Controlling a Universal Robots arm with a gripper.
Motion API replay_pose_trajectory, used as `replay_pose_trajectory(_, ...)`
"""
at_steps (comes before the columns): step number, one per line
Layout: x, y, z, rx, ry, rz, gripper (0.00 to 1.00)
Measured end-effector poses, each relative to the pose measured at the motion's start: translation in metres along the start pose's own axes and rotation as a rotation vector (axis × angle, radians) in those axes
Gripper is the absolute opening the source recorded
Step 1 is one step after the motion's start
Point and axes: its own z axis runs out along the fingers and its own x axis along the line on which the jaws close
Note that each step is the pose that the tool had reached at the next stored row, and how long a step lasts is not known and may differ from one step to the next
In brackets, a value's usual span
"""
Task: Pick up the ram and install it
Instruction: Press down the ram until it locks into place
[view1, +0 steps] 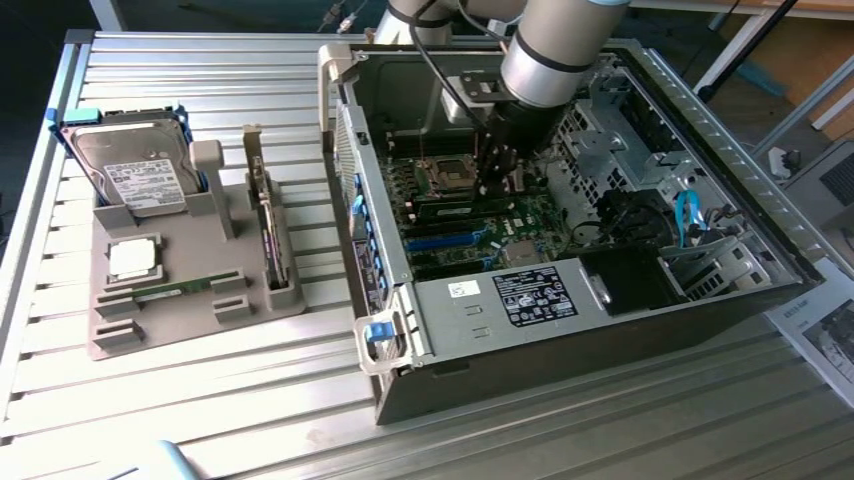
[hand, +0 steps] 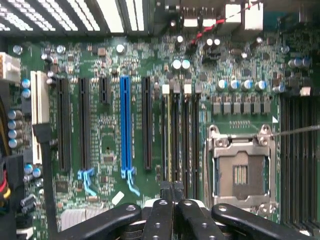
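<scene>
The slatted metal tabletop (view1: 200, 400) carries an open computer case (view1: 747, 200), laid on its side at centre-right of the exterior frame so the motherboard (view1: 514, 225) faces up for access. The grey holder tray (view1: 147, 330) sits at the left of that frame, keeping parts in fixed slots: a hard drive (view1: 134, 175) upright at the upper left, an expansion card (view1: 274, 235) on edge, a square processor chip (view1: 134, 257). One ram stick (view1: 174, 291) is seen standing on edge in the tray, lower left of the frame. The arm is lowered into the case, gripper (view1: 505, 180) over the memory slots (hand: 180, 135) beside the empty processor socket (hand: 241, 170). In the wrist view the fingers (hand: 159, 220) are pressed together at the bottom centre, closed, directly above the slots. A second ram appears seated in a slot under the gripper in the exterior view, though this cannot be told for sure; nothing is clearly gripped.
</scene>
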Motion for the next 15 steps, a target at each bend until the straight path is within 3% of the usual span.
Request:
replay_pose_trajectory(7,0.0,0.0127,0.0003,0.0014,0.0,0.003,0.1)
replay_pose_trajectory(15,0.0,0.0131,0.0021,0.0014,-0.0001,0.003,0.1)
